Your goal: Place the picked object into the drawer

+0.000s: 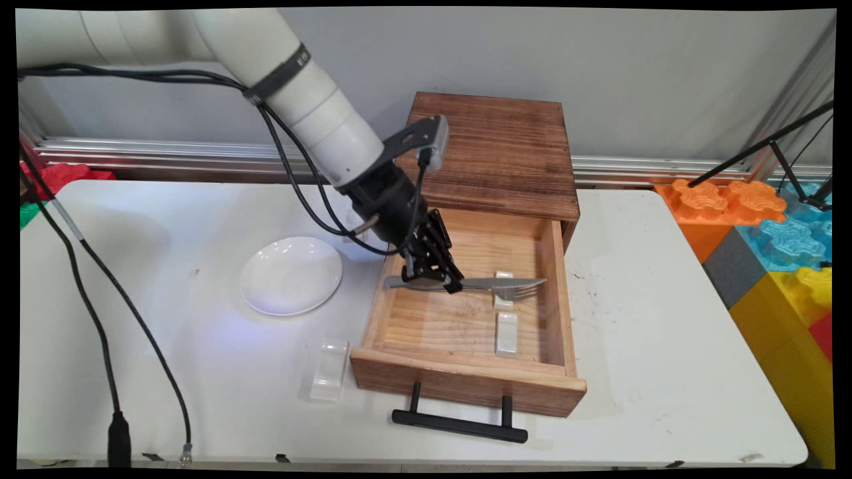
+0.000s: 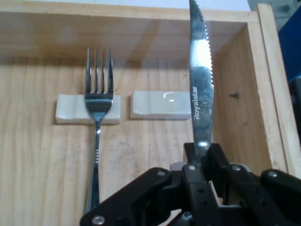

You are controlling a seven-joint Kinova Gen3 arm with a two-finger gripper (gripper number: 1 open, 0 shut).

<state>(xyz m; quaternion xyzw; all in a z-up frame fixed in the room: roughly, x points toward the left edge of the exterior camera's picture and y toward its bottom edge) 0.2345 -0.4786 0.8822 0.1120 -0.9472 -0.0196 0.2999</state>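
Black gripper (image 1: 436, 283) fingers are clamped on a steel knife (image 1: 496, 283) near its handle end, at the centre of the main view over the open wooden drawer (image 1: 466, 379). In the hand view the knife (image 2: 201, 94) rises from between the fingers toward the top edge, serrated edge to the right, lettered Royalstar, held clear of the drawer floor. Left of it in that view a fork (image 2: 98, 117) lies with its neck on a white ceramic rest (image 2: 68, 109); a second white rest (image 2: 160, 104) sits just beside the first, partly behind the blade. The drawer stands pulled out of a dark wooden cabinet (image 1: 496, 153), its black handle (image 1: 459, 426) toward the bottom of the frame. Left of the drawer front a third white rest (image 1: 329, 369) lies on the white table (image 1: 665, 372), and a white plate (image 1: 291, 275) sits further left.
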